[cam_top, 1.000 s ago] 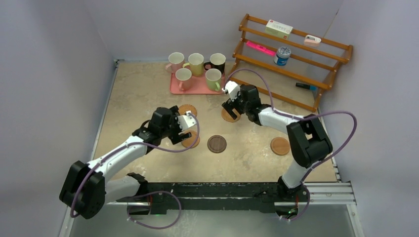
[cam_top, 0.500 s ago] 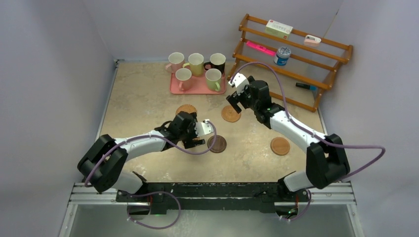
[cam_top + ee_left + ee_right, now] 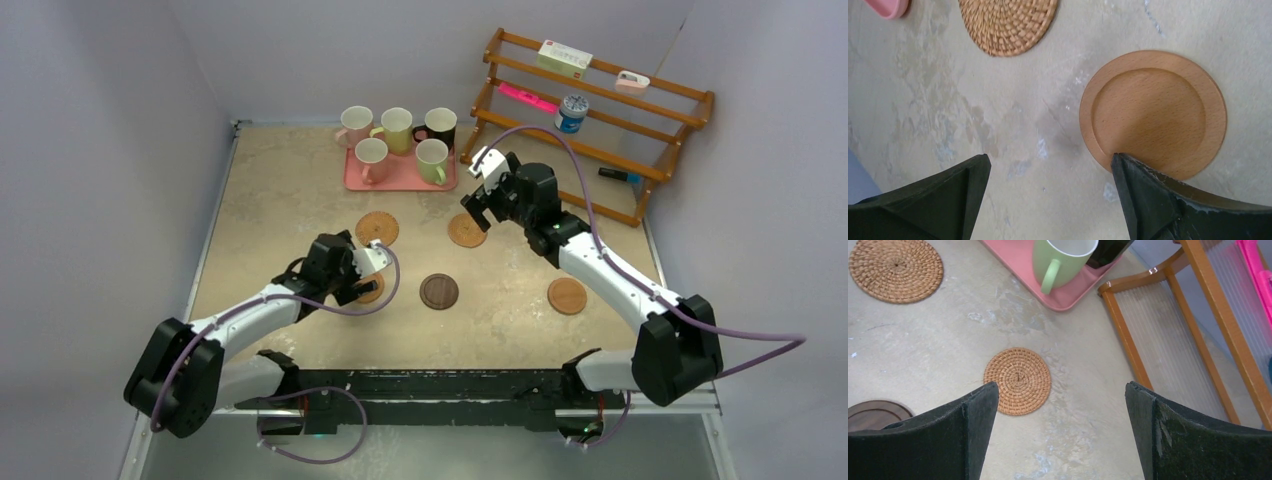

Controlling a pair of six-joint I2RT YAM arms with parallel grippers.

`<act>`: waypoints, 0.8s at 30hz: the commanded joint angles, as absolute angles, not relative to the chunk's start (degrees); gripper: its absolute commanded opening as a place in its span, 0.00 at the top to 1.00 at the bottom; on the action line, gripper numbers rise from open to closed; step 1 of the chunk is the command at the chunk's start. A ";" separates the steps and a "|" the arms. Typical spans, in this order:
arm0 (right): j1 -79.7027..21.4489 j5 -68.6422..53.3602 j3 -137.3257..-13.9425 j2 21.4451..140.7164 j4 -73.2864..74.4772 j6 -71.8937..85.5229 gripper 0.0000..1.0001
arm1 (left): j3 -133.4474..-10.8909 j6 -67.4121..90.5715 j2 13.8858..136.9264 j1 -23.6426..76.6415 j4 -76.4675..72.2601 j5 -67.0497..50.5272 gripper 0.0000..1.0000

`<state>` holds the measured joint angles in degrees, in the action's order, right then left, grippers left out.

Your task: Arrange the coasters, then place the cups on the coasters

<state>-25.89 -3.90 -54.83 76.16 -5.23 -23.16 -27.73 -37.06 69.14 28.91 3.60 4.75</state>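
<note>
Several coasters lie on the table: two woven ones (image 3: 377, 227) (image 3: 466, 230), a dark brown one (image 3: 439, 291), a tan wooden one (image 3: 567, 295), and another wooden coaster (image 3: 1153, 112) partly under my left gripper (image 3: 358, 277). That gripper (image 3: 1049, 165) is open, its right finger over the coaster's near rim. Several cups stand on the pink tray (image 3: 400, 178), among them a green cup (image 3: 1063, 260) and a black cup (image 3: 440, 126). My right gripper (image 3: 1062, 390) hangs open and empty above the table, just right of a woven coaster (image 3: 1018, 381).
A wooden rack (image 3: 600, 130) stands at the back right with a small can (image 3: 572, 112), a box and a pink item on its shelves. Grey walls close in the left, back and right sides.
My left gripper swung out toward the dark coaster and came back left over the wooden coaster. My right gripper rose off the woven coaster and shifted slightly toward the rack.
</note>
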 commanded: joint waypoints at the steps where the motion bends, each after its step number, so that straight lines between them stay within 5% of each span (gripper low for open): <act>1: -26.36 -7.12 -55.48 76.70 -4.40 -21.88 0.02 | -23.64 -40.54 67.07 26.36 10.21 7.38 0.00; 24: -38.57 -10.67 -47.35 87.91 -6.53 -36.76 0.02 | -21.57 -57.35 54.56 4.62 22.58 -2.20 0.00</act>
<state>-36.21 -10.44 -48.03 86.56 -4.84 -33.63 -22.52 -53.69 55.68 6.39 14.59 -0.14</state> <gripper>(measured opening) 0.983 0.998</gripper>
